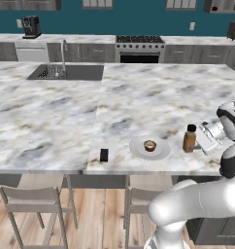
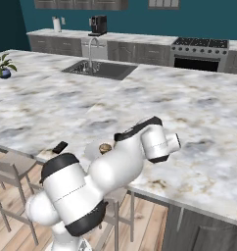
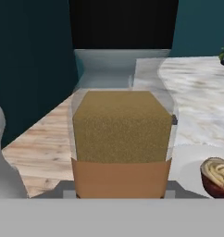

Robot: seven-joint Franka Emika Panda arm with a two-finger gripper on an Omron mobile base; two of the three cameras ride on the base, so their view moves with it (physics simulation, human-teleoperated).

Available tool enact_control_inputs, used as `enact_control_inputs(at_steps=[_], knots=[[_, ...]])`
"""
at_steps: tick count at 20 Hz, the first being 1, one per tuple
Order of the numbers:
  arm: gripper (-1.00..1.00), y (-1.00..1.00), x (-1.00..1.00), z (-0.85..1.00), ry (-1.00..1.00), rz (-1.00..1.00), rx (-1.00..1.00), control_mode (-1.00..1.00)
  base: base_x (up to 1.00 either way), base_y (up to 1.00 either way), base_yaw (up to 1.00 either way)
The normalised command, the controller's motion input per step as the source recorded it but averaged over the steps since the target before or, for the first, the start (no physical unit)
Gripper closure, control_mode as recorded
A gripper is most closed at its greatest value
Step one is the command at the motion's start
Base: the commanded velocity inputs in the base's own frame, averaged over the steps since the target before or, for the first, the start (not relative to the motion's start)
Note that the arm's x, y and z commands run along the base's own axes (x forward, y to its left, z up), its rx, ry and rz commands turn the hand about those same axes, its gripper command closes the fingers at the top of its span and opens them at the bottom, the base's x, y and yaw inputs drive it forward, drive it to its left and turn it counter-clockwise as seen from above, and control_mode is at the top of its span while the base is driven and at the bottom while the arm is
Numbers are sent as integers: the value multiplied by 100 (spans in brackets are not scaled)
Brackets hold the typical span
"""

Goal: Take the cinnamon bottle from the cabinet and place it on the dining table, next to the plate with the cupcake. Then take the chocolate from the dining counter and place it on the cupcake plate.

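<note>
Gripper [image 1: 201,141] pinches small orange-brown cinnamon bottle w/ black cap [image 1: 190,138], upright above white veined marble dining table [image 1: 139,97], just right of round white plate [image 1: 139,150] w/ brown cupcake [image 1: 149,145].

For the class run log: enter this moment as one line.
gripper: shut on cinnamon bottle | bottle: upright, beside cupcake plate | chocolate: on counter

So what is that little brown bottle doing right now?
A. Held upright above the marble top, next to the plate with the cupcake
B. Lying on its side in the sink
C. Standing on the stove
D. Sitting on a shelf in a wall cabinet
A: the cinnamon bottle is held upright above the dining table, just beside the plate with the cupcake, with the gripper closed on it.
</note>
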Motion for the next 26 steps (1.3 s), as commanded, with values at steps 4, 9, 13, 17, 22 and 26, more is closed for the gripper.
enact_control_inputs(at_steps=[4, 9, 13, 17, 22, 26], knots=[[100, -3, 37, -32, 0, 3, 0, -100, 0, 0, 0], [100, -4, 33, -30, -2, 0, 5, -100, 0, 0, 0], [100, -8, 26, -29, 0, 0, 10, -100, 0, 0, 0], [100, -15, 26, -24, 0, 0, 3, -100, 0, 0, 0], [100, -11, 24, -20, -3, 0, 0, -100, 0, 0, 0], [100, -3, 23, -17, -5, 0, -9, -100, 0, 0, 0]])
